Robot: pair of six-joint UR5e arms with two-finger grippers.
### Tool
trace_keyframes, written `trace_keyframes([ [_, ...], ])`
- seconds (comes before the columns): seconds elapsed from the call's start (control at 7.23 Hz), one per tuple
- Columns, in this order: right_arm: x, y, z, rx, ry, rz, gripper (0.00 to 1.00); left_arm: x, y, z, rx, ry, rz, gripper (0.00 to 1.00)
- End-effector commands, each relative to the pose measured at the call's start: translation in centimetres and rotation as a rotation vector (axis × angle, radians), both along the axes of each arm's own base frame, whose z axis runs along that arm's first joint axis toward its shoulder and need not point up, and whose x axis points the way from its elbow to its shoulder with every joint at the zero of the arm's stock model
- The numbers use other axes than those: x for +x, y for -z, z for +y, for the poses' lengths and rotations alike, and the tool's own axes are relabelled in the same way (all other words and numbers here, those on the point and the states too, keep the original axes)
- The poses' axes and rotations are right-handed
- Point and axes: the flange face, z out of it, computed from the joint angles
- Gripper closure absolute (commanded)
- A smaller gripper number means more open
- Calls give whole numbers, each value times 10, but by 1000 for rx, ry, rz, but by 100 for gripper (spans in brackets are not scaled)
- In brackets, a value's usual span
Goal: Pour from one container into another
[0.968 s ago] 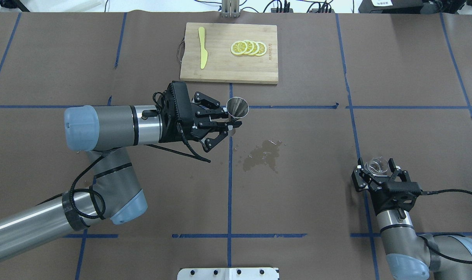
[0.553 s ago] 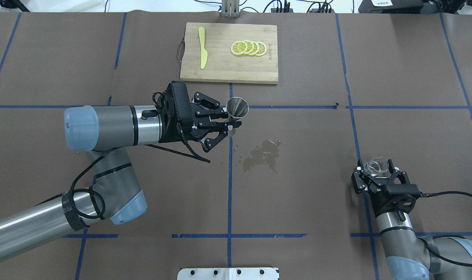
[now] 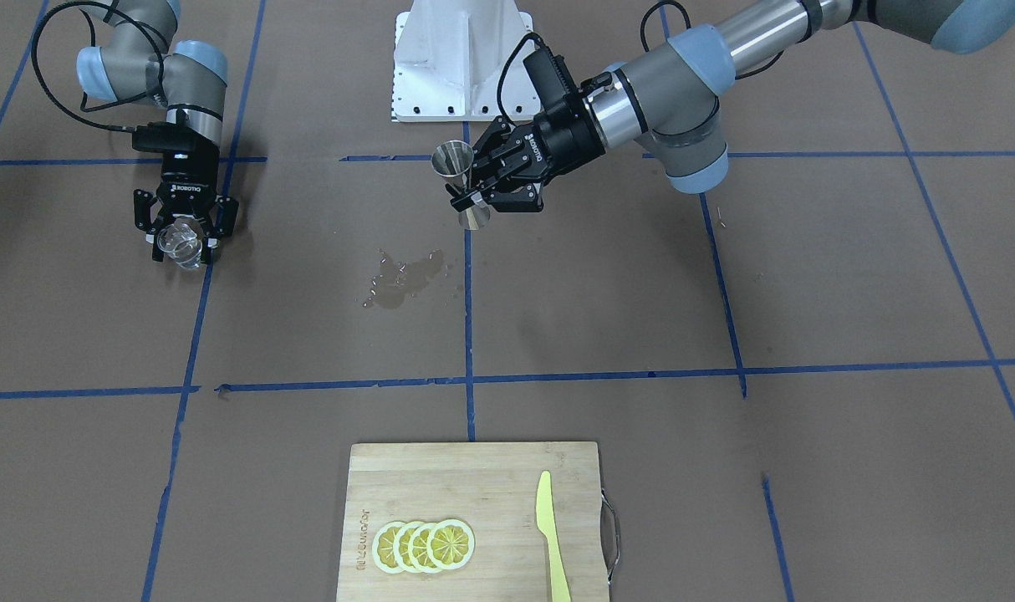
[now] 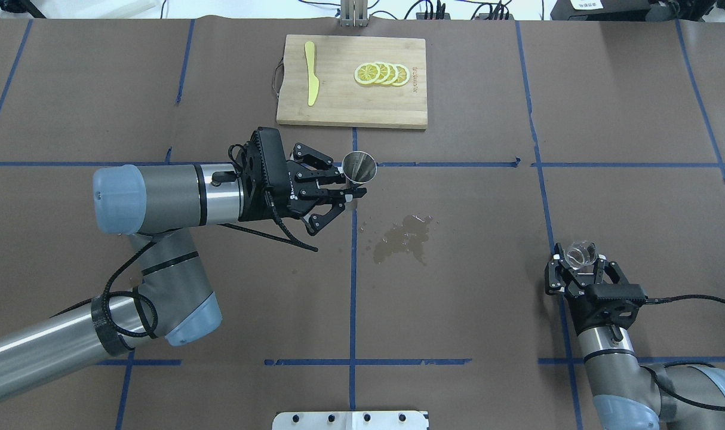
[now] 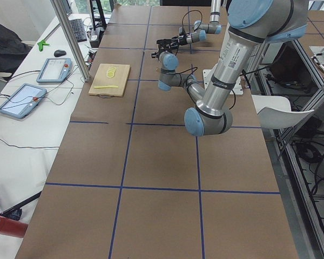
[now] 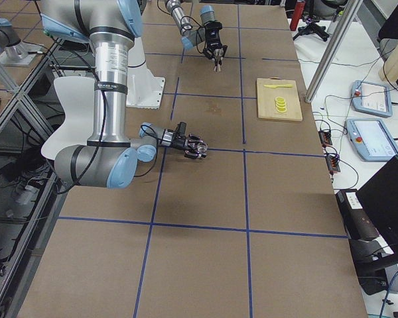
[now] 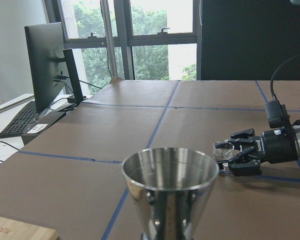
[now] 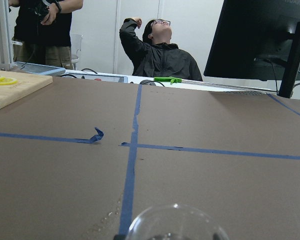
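While the two vessels are sitting well apart, the left end effector (image 4: 352, 192) is clamping the small silvery steel jigger (image 4: 361, 166) at its narrow waist, holding it upright above the brown paper-covered counter (image 4: 458, 310) with the wider cone opening upward. That looks like a receiving pose, with the mouth left unobstructed. The right end effector (image 4: 579, 264) is closing its fingers around the small clear glass cup (image 4: 579, 253), low near the counter's right side, far from the jigger. Whether the cup is touching the paper cannot be told. A dark, irregular wet patch (image 4: 403, 237) is soaking into the paper between the arms, nearer the jigger. The jigger's polished metal is mirroring its surroundings and is probably slippery, so gripping at the pinched waist is giving the fingers a natural seat. The glass is thin-looking and transparent, and any liquid inside is hard to make out. Farther back, a pale wooden cutting board (image 4: 338, 110) is carrying overlapping yellow lemon slices (image 4: 381, 73) and a yellow plastic-looking knife (image 4: 310, 71).
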Motion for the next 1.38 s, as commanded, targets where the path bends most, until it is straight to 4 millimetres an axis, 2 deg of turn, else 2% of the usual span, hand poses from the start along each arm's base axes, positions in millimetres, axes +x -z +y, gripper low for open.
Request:
trace_keyframes([
  [0.0,1,-1,0,1,0,2,100,0,0,0,0,0,0,100],
  [0.41,3,12,-2,7,-3,-18,100,-1,1,1,2,0,4,100],
  [0.69,12,38,-4,41,-24,-46,100,-2,1,1,3,0,5,100],
  [0.97,28,54,-22,118,-65,104,100,-4,2,3,6,0,9,100],
  [1.11,38,71,-37,121,-84,133,100,-8,1,5,8,0,13,100],
  [1.24,44,87,-43,103,-64,135,100,-10,-2,6,7,0,12,100],
])
